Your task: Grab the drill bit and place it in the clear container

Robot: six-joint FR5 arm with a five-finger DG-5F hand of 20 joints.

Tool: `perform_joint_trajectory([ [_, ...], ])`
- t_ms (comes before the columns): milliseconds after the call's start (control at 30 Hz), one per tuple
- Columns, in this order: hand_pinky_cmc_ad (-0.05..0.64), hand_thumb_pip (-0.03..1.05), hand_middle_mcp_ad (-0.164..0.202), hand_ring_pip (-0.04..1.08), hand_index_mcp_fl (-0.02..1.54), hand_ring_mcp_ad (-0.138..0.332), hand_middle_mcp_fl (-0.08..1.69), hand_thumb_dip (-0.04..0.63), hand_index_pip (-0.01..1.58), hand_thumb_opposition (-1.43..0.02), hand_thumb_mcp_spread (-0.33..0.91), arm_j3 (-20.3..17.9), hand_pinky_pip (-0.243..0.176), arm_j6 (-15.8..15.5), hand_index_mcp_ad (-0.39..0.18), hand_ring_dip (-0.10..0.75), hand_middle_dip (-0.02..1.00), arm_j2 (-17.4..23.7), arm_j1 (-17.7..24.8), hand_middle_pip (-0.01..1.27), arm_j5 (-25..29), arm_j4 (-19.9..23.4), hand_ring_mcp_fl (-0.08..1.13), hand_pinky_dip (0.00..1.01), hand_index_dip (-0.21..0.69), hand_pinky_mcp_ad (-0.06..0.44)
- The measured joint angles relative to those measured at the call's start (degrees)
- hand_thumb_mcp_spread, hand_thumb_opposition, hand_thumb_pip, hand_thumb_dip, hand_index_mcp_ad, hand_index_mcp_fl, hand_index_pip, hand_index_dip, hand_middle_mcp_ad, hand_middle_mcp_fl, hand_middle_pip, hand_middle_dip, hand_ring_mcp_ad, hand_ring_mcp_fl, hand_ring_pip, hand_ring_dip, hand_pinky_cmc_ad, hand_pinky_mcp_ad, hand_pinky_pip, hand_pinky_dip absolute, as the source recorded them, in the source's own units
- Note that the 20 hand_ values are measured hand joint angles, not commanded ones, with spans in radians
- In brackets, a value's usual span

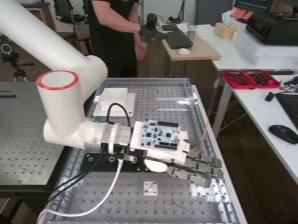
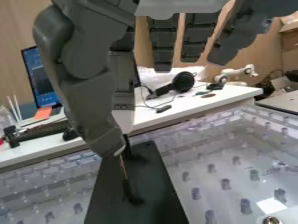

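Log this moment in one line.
Hand: above bench | fingers: three straight, index bent down | thumb: over dark plate | thin rod: near thumb tip, contact unclear

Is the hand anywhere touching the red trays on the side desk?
Apart. The high view shows it: the hand is over the bench, with dark floor between there and the red trays.
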Motion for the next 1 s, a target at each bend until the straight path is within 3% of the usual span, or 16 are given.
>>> perform_joint_trajectory([
  [600, 0.311, 0.5, 0.091, 0.09, 0.56, 0.119, 0.12, 0.234, 1.34, -0.91, 0.62, 0.1, -0.077, 2.4, -0.173, 0.024, 0.16, -0.2, -0.3, 0.14, 0.0, 0.6, 0.03, 0.19, 0.281, 0.131],
  [1000, 0.314, 0.5, 0.093, 0.09, 0.64, 0.115, 0.13, 0.218, 1.26, -0.94, 0.63, 0.2, -0.077, 2.4, -0.183, 0.024, 0.16, 0.1, -0.5, 0.14, -0.4, 0.8, 0.05, 0.19, 0.257, 0.131],
])
